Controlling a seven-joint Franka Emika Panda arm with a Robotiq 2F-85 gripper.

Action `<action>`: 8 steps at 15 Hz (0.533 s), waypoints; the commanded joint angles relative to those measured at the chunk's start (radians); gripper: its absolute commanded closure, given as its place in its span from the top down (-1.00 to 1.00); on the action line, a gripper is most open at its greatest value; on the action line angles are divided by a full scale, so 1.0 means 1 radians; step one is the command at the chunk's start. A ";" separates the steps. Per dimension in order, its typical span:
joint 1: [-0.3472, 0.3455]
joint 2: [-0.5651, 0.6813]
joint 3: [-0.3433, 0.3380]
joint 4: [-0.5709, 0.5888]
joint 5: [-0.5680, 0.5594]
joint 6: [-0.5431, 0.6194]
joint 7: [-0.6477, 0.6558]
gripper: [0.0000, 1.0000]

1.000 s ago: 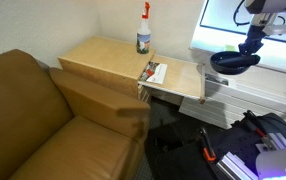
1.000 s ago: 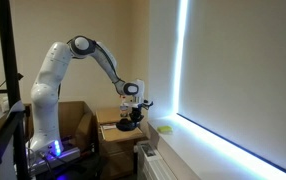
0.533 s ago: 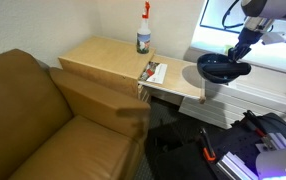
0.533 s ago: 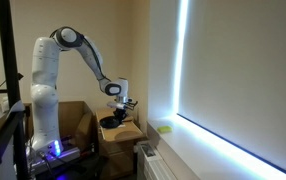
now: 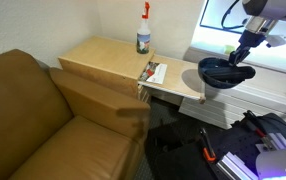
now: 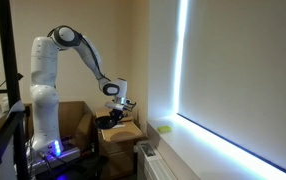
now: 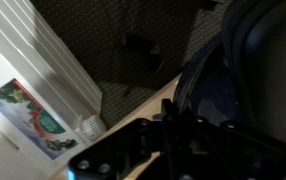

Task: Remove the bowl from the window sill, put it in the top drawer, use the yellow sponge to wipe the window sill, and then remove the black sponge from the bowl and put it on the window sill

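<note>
One pincer (image 5: 241, 57), jaws tight on the bowl (image 5: 226, 72) rim (near the top drawer (image 5: 173, 82)).

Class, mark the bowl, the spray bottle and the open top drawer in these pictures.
bowl (image 5: 219, 72): in an exterior view, on its dark inner wall.
spray bottle (image 5: 143, 39): in an exterior view, on its body.
top drawer (image 5: 181, 86): in an exterior view, on its bare wooden surface.
</note>
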 commanded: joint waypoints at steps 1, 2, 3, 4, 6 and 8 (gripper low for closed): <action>0.114 -0.080 0.076 -0.034 0.173 -0.113 -0.090 -0.96; 0.148 -0.081 0.101 -0.027 0.227 -0.138 -0.112 -0.96; 0.189 -0.096 0.126 -0.028 0.268 -0.152 -0.118 -0.96; 0.233 -0.097 0.155 -0.014 0.331 -0.144 -0.106 -0.96; 0.307 -0.073 0.195 0.058 0.435 -0.142 -0.034 -0.96; 0.344 -0.075 0.199 0.112 0.472 -0.128 0.042 -0.96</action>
